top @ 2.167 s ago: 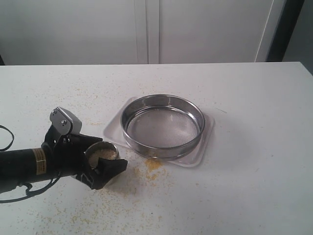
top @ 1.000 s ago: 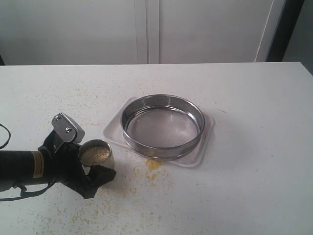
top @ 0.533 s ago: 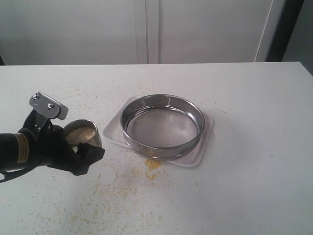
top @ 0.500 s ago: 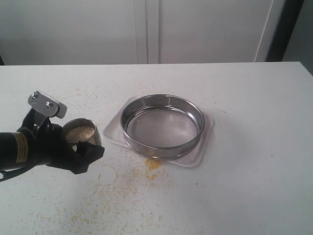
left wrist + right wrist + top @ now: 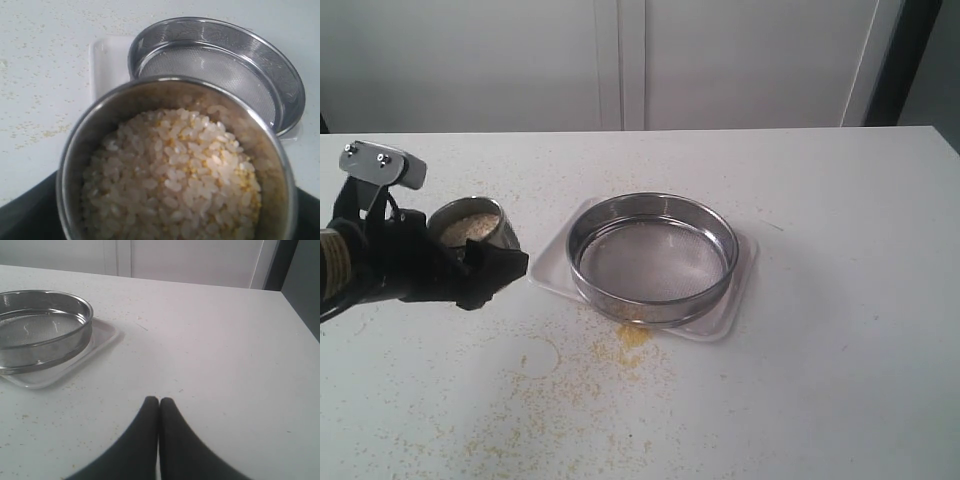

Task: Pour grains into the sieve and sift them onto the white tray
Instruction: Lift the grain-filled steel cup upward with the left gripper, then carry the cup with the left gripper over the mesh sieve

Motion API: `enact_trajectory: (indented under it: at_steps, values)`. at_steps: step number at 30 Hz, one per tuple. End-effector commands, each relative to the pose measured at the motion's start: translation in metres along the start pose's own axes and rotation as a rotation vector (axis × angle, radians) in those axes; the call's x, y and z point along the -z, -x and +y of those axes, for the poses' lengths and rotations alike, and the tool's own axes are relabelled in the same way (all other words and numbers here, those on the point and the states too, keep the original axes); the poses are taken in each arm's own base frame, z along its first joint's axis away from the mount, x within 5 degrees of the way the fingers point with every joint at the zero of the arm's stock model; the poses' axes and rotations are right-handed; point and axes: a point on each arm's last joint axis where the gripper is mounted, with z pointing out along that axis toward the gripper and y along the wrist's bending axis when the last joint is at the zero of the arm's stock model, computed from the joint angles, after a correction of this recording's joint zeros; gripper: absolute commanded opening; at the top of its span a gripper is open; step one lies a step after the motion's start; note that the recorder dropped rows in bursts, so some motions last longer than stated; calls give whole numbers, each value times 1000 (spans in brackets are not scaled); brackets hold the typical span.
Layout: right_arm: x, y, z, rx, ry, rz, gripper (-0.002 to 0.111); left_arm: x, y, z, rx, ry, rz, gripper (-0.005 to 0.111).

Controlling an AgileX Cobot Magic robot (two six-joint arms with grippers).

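Note:
My left gripper (image 5: 485, 248) is shut on a small steel cup (image 5: 472, 224), held upright in the air to the left of the sieve. The cup (image 5: 172, 100) is filled with the grains (image 5: 175, 175), off-white rice with yellow granules mixed in. Beyond it the sieve (image 5: 653, 303), a wide steel ring with mesh, rests on the white tray (image 5: 722, 322) and looks empty. The left wrist view shows the sieve (image 5: 220, 65) and a tray corner (image 5: 107, 62) past the cup. My right gripper (image 5: 159, 401) is shut on nothing, high over bare table, right of the sieve (image 5: 40, 330).
Yellow granules (image 5: 632, 337) lie spilled on the white table in front of the tray, with finer scatter towards the front left. A faint round mark (image 5: 535, 355) shows where the cup stood. White cabinet doors stand behind the table.
My left gripper has lifted the cup off the table and carried it up and to the left. The sieve and tray have not moved.

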Motion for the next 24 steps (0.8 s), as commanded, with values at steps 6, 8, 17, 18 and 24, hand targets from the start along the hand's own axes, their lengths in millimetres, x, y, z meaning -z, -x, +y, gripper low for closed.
enact_trajectory:
  at_steps: [6,8,17,18,24]
  values:
    - [0,-1,0,-1,5,-4,0,4,57,1,-50,45,-55,0]
    - [0,-1,0,-1,5,-4,0,4,67,1,-62,45,-66,0]
    - [0,-1,0,-1,5,-4,0,1,108,1,-25,36,-125,0]
    - [0,-1,0,-1,5,-4,0,-1,111,1,-22,34,-131,0]
    - [0,-1,0,-1,5,-4,0,-24,128,-17,-40,-7,-144,0]
